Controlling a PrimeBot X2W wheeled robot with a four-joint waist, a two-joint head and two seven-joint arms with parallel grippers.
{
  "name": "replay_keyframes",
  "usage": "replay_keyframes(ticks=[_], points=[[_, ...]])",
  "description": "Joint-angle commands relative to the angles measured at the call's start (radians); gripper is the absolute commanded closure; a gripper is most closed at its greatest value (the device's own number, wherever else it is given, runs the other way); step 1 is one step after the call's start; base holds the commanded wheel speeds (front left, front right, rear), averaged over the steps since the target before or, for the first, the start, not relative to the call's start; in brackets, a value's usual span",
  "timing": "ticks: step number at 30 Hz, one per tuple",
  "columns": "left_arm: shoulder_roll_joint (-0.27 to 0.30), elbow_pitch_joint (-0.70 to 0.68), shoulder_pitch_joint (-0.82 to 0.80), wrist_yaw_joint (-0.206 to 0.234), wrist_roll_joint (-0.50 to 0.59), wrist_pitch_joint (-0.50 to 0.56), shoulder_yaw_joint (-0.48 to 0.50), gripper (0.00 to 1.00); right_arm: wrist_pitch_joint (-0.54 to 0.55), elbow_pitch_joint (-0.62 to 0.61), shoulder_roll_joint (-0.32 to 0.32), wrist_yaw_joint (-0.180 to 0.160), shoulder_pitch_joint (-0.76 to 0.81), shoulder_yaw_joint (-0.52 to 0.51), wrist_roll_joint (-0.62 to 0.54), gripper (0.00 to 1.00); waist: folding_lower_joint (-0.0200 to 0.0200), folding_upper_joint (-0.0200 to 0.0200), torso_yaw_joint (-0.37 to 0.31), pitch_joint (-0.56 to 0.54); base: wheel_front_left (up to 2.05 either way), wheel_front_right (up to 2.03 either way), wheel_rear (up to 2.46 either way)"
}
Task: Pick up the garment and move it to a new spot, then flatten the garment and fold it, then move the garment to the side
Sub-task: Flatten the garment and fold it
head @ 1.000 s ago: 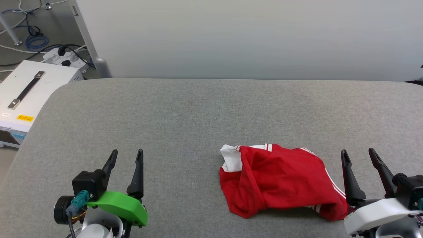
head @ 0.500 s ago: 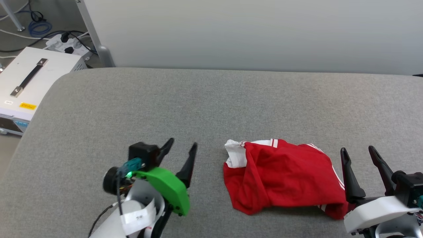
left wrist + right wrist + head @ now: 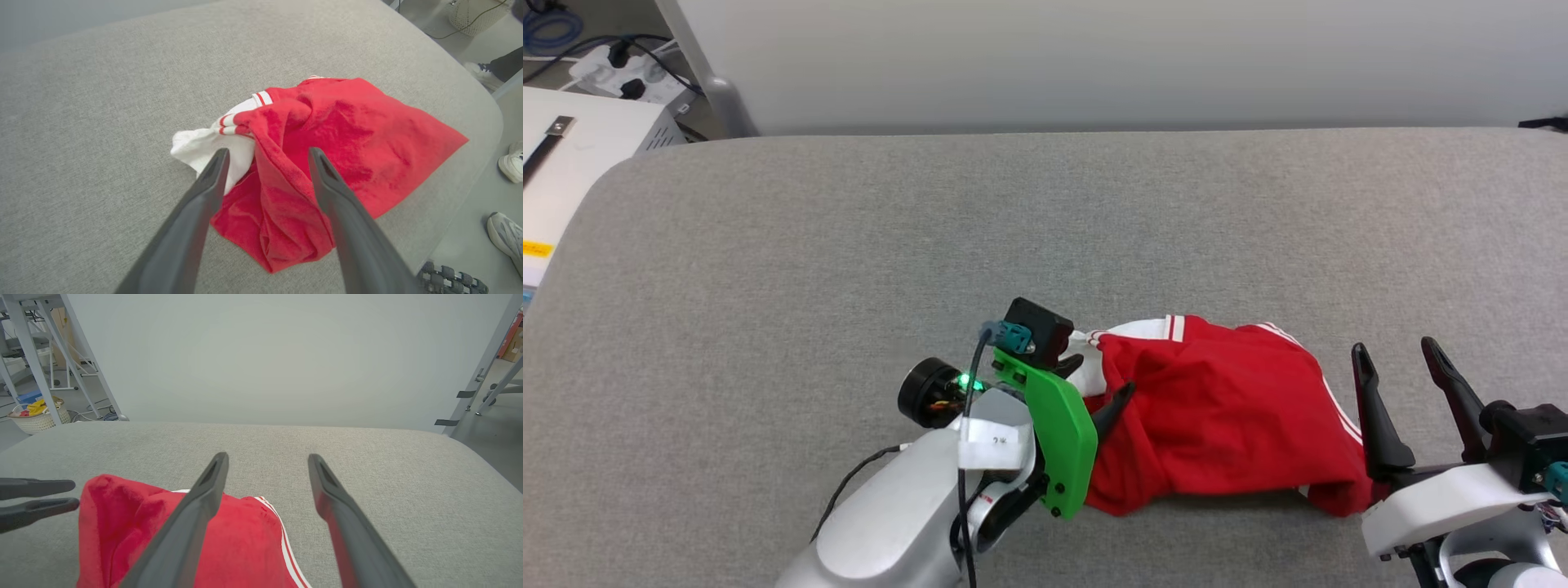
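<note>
At lower centre of the head view, the left end effector straddles the garment, fingers apart; the right end effector gapes beside it.

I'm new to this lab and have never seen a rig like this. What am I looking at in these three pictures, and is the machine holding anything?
It is a two-armed robot working at a grey padded table. One picture looks down from its head; the other two come from cameras on its wrists, looking along each arm's two dark fingers. A crumpled red and white garment lies on the table. The left gripper is open, its fingers at the garment's white end; whether they touch it is unclear. The right gripper is open beside it. Nothing is held yet.
</note>
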Motion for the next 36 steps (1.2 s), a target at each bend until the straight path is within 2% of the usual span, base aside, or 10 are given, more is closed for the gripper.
replay_keyframes(ticks=[1, 6, 11, 12, 13, 14, 21, 27, 32, 36], points=[[-0.005, 0.023, -0.031, -0.010, -0.009, 0.022, -0.008, 0.00, -0.010, 0.007, -0.001, -0.001, -0.022, 0.002, 0.009, 0.00, 0.0000, -0.0001, -0.027, 0.025, 0.00, 0.00, 0.00], [-0.013, 0.110, -0.079, -0.026, -0.016, 0.093, -0.030, 0.00, -0.024, 0.027, -0.001, -0.001, -0.042, 0.011, 0.021, 0.00, 0.0000, -0.0001, -0.057, 0.049, 0.00, 0.00, 0.00], [-0.023, 0.170, -0.120, -0.055, -0.020, 0.120, -0.045, 0.00, -0.038, 0.043, -0.001, -0.001, -0.054, 0.008, 0.031, 0.00, 0.0000, -0.0001, -0.079, 0.066, 0.00, 0.00, 0.00], [-0.024, 0.180, -0.126, -0.059, -0.018, 0.120, -0.047, 0.54, -0.040, 0.047, -0.001, -0.001, -0.055, 0.006, 0.030, 0.00, 0.0000, -0.0001, -0.081, 0.067, 0.00, 0.00, 0.00], [-0.022, 0.186, -0.133, -0.065, -0.014, 0.115, -0.050, 0.96, -0.043, 0.051, -0.001, -0.001, -0.056, 0.005, 0.031, 0.00, 0.0000, -0.0001, -0.083, 0.068, 0.00, 0.00, 0.00], [-0.021, 0.191, -0.137, -0.068, -0.014, 0.112, -0.050, 1.00, -0.045, 0.054, -0.001, -0.001, -0.057, 0.003, 0.033, 0.00, 0.0000, -0.0001, -0.083, 0.068, 0.00, 0.00, 0.00], [0.026, 0.171, -0.176, -0.068, 0.018, 0.054, -0.031, 1.00, -0.050, 0.072, -0.001, -0.001, -0.058, -0.010, 0.041, 0.00, 0.0000, -0.0001, -0.052, 0.053, 0.00, 0.00, 0.00], [0.114, 0.058, -0.186, -0.025, 0.078, 0.000, -0.007, 1.00, -0.046, 0.071, -0.001, -0.001, -0.050, -0.029, 0.041, 0.00, 0.0000, -0.0001, -0.009, 0.035, 0.00, 0.00, 0.00], [0.201, -0.089, -0.102, 0.060, 0.088, -0.025, 0.041, 1.00, -0.042, 0.064, -0.001, -0.001, -0.037, -0.040, 0.041, 0.00, 0.0000, -0.0001, 0.021, 0.027, 0.00, 0.00, 0.00], [0.274, -0.194, 0.058, 0.161, 0.063, -0.029, 0.081, 1.00, -0.039, 0.059, -0.001, -0.001, -0.030, -0.042, 0.043, 0.00, 0.0000, -0.0001, 0.036, 0.026, 0.00, 0.00, 0.00]])
